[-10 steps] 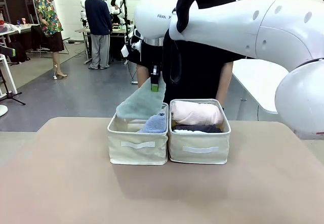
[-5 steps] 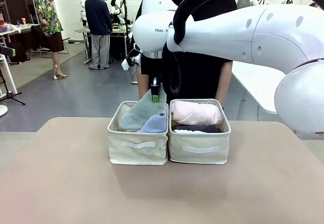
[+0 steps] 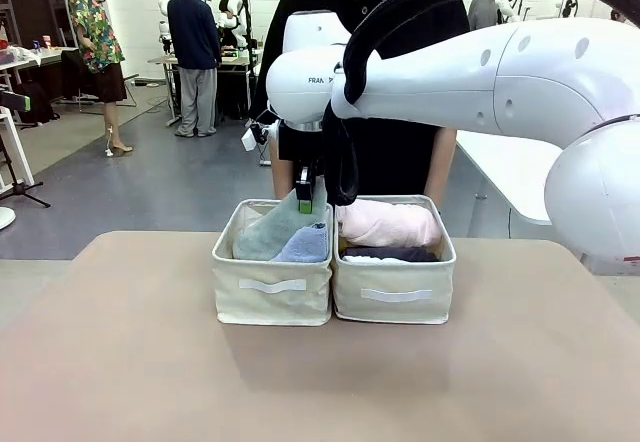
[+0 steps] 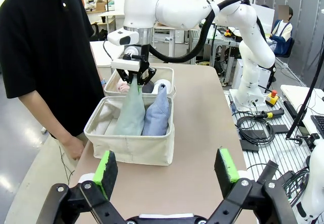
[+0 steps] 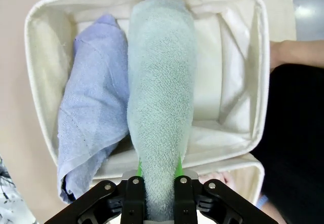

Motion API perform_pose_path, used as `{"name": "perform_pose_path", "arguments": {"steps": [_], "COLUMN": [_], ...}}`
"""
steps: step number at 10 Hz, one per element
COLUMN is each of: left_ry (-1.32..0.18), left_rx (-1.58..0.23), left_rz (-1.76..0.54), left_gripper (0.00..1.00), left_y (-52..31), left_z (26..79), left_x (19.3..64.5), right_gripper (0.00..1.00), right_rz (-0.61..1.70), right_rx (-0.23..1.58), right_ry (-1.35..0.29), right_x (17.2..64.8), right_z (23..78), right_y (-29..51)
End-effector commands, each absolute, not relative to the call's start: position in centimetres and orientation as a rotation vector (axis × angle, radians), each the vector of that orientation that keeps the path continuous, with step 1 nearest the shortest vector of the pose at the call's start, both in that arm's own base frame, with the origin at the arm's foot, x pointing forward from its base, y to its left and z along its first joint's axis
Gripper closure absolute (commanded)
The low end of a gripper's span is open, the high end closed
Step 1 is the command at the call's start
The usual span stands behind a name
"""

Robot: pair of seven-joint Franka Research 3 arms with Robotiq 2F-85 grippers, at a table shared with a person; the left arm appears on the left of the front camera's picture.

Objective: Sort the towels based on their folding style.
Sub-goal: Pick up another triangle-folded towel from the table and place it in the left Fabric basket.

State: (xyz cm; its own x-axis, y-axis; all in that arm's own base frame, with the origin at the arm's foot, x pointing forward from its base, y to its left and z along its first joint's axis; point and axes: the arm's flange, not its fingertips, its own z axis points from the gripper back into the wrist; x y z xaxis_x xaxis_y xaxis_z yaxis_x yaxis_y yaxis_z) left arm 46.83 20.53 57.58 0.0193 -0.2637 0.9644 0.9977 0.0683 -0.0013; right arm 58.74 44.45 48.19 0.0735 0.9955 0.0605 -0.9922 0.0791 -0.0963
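a person in a black shirt (image 3: 385, 152) stands just behind two cream bins (image 3: 272, 287), close by the right gripper (image 3: 306, 197) as it reaches across. its jaws are clamped on the narrow tip of the grey-green cone towel (image 5: 161, 102), which hangs below them into the left bin beside the light blue towel (image 5: 91, 112). the pink roll (image 3: 388, 224) lies in the neighbouring bin. the left gripper (image 4: 168, 171) holds nothing, jaws spread wide.
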Motion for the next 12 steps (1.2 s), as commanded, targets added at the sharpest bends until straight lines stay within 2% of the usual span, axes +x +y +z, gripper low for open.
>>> {"name": "perform_pose_path", "arguments": {"steps": [1,6,7,8,9,10,11,12], "left_ry": [-1.029,-1.029,-1.029,-1.029,-1.029,-1.029,-1.029,-1.029], "left_rx": [-0.963,-0.963,-0.963,-0.963,-0.963,-0.963,-0.963,-0.963], "left_rz": [-1.284,-1.284,-1.284,-1.284,-1.284,-1.284,-1.284,-1.284], "left_gripper": [0.0,0.0,0.0,0.0,0.0,0.0,0.0,0.0], "left_y": [20.5,20.5,20.5,20.5,20.5,20.5,20.5,20.5], "left_z": [57.6,57.6,57.6,57.6,57.6,57.6,57.6,57.6], "left_x": [46.6,46.6,46.6,46.6,46.6,46.6,46.6,46.6], "right_gripper": [0.8,0.8,0.61,0.6,0.42,0.4,0.22,0.21], "right_rz": [1.462,1.446,1.447,1.449,1.451,1.451,1.45,1.451], "right_rx": [0.026,0.094,0.098,0.099,0.102,0.103,0.105,0.108], "right_ry": [-0.114,-0.047,-0.042,-0.041,-0.047,-0.051,-0.054,-0.058], "right_x": [57.8,57.7,57.7,57.7,57.7,57.7,57.7,57.8], "right_z": [47.3,45.5,45.5,45.6,45.7,45.8,45.9,45.9], "right_y": [43.3,42.7,42.6,42.7,42.7,42.6,42.6,42.6]}}
